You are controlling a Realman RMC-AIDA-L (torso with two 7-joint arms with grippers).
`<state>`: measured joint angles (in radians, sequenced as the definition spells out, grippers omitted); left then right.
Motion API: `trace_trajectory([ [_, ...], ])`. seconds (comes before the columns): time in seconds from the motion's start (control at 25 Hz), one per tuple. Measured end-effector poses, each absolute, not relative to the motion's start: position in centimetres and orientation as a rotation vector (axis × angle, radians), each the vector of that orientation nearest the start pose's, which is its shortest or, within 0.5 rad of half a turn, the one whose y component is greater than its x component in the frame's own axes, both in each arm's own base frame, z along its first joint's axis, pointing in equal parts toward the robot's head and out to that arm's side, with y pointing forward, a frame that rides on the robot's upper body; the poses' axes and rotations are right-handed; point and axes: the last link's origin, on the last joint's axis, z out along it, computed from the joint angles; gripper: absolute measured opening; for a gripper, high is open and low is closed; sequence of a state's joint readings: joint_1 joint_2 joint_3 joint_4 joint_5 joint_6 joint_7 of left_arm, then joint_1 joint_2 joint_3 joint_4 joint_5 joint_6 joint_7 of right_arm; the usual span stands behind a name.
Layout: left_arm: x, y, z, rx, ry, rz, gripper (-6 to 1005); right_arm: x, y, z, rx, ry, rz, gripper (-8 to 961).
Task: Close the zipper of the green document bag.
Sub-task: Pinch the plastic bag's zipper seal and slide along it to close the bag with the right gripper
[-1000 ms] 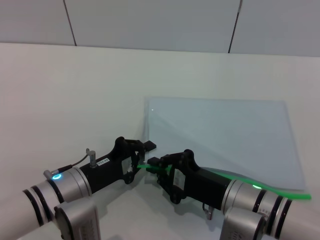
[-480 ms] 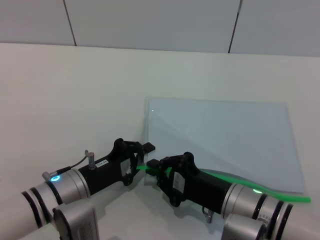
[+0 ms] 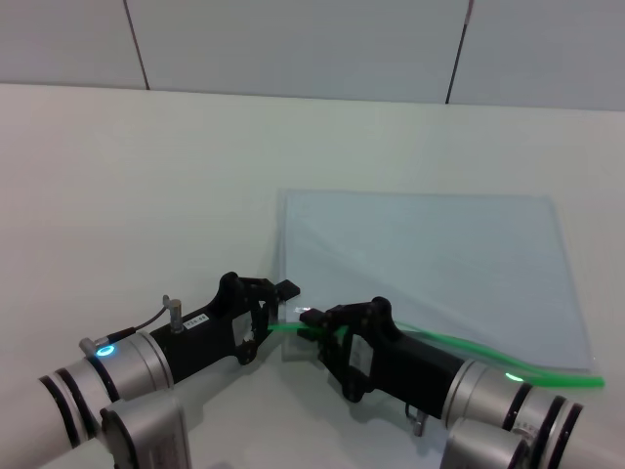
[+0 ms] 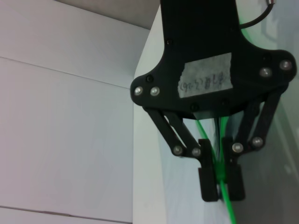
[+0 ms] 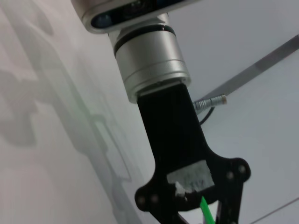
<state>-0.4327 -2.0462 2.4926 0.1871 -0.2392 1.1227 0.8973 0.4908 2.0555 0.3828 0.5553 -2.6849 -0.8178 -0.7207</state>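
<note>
The green document bag (image 3: 430, 254) lies flat on the white table, translucent and pale blue. Its zipper (image 3: 444, 340) is a bright green strip along the near long edge, lifted off the table and bowed. My left gripper (image 3: 280, 311) is at the strip's left end, shut on it. Just to its right, my right gripper (image 3: 307, 323) is shut on the same strip. The left wrist view shows that right gripper (image 4: 220, 184) with the zipper (image 4: 228, 207) pinched between its black fingers (image 4: 208, 183). The right wrist view shows my left arm (image 5: 149, 60) with the zipper (image 5: 205, 207) running into its gripper.
The white table (image 3: 146, 176) stretches to the left and behind the bag. A grey panelled wall (image 3: 293, 39) closes off the back. Both forearms lie low over the table's near edge.
The right gripper has slid a little to the right along the green strip. The left gripper has drawn back slightly to the left, and the bag has shifted left with it.
</note>
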Motion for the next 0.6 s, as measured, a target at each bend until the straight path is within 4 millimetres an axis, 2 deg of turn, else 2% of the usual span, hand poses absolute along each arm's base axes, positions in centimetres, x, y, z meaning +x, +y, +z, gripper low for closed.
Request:
trace_trajectory([
  [0.6, -30.3, 27.8, -9.5, -2.059, 1.044, -0.018, 48, 23.2, 26.4, -15.3, -2.246, -0.779, 0.241, 80],
])
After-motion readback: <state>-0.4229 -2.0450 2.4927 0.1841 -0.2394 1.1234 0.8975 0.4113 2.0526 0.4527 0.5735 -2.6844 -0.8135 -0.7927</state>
